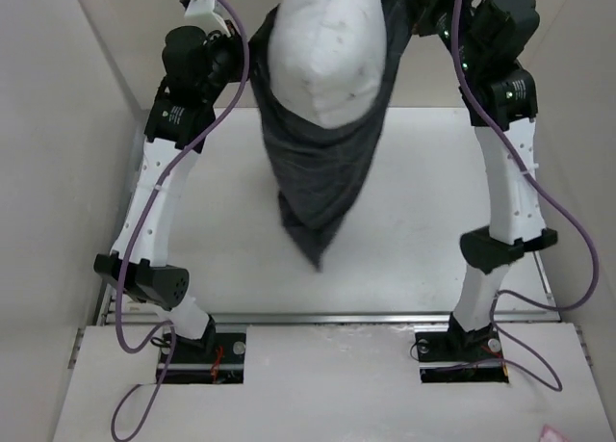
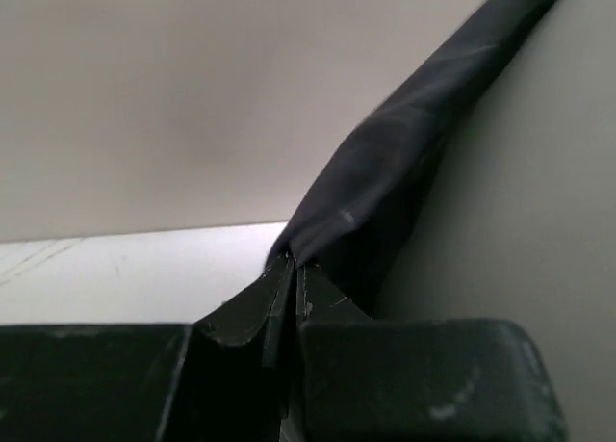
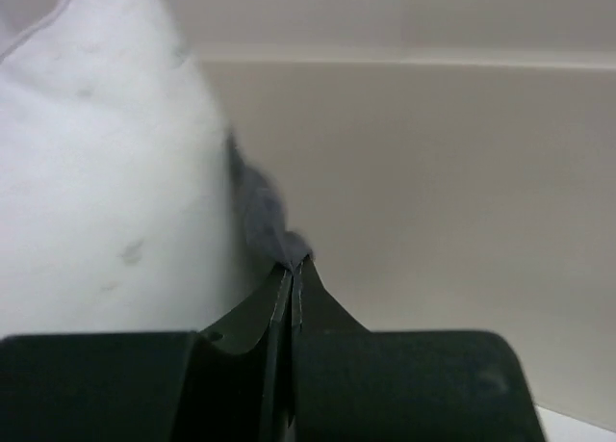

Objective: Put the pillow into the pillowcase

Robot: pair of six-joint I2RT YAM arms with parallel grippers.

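Observation:
The off-white pillow (image 1: 322, 52) stands upright, high above the table, its top bulging out of the dark grey pillowcase (image 1: 322, 177) that hangs around it and tapers to a limp point below. My left gripper (image 1: 243, 45) is shut on the pillowcase's left rim, and in the left wrist view the cloth (image 2: 385, 172) stretches taut from the pinched fingertips (image 2: 292, 262). My right gripper (image 1: 416, 11) is shut on the right rim. In the right wrist view a tuft of grey fabric (image 3: 265, 216) leaves the closed tips (image 3: 294, 262), with the pillow (image 3: 96, 172) right beside it.
The pale table (image 1: 423, 211) lies below the hanging case, boxed in by light walls on the left (image 1: 58, 124), right and back. Both arms reach up high at either side, purple cables (image 1: 217, 115) looping off them. A metal rail (image 1: 327, 319) crosses the table's near edge.

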